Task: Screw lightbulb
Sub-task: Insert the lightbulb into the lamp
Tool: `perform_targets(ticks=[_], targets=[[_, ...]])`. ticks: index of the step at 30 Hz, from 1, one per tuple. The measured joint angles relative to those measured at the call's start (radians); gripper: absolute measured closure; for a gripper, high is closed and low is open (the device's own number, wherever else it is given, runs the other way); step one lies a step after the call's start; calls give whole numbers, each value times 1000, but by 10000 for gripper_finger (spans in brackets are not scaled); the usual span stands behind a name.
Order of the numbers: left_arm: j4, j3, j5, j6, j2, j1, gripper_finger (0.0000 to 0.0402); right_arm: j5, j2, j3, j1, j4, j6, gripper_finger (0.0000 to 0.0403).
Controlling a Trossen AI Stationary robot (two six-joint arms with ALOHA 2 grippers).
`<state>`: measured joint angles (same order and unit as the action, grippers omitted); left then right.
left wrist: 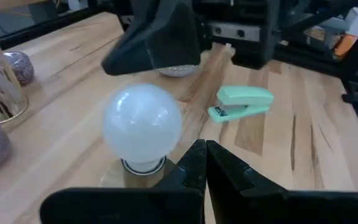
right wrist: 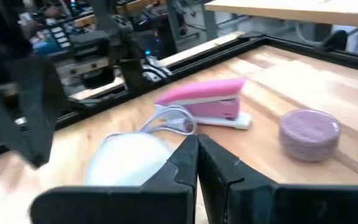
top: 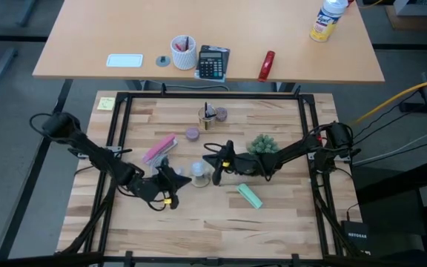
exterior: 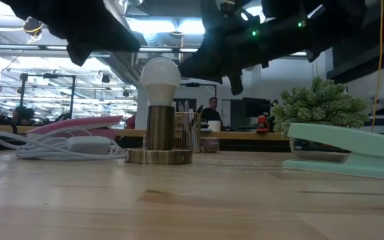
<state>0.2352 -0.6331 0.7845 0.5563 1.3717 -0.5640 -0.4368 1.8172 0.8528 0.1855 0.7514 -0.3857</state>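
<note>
The lightbulb (exterior: 161, 77) is frosted white and stands upright with its base in a brass socket (exterior: 159, 130) on a round base (exterior: 159, 157) near the table's middle. My left gripper (left wrist: 202, 152) is shut and sits just left of the lightbulb (top: 199, 171), close beside its globe (left wrist: 143, 121). My right gripper (right wrist: 196, 146) is shut too and sits just right of the bulb (right wrist: 126, 163), slightly toward the far side. In the low view the left gripper hangs above the bulb's height, the right one level with its globe, and no finger is seen on it.
A mint-green stapler (top: 249, 196) lies near-right of the bulb and a pink stapler (top: 159, 148) far-left, with a white cord (exterior: 65, 147) by it. A purple disc (top: 192, 133), a glass holder (top: 209, 116) and a small plant (top: 264, 144) stand behind.
</note>
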Motion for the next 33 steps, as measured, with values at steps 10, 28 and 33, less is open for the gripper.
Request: perform_targets(ticks=[10,28,33], targets=[[11,0,2,10,74,42,400,90,0,0,4,-23,-8,389],[-58,-1,62,-8,74,71,400,153,0,-1,13,-22,-5,389],[-71,-1,79,14,74,71,400,159,0,-1,23,-28,-6,389]])
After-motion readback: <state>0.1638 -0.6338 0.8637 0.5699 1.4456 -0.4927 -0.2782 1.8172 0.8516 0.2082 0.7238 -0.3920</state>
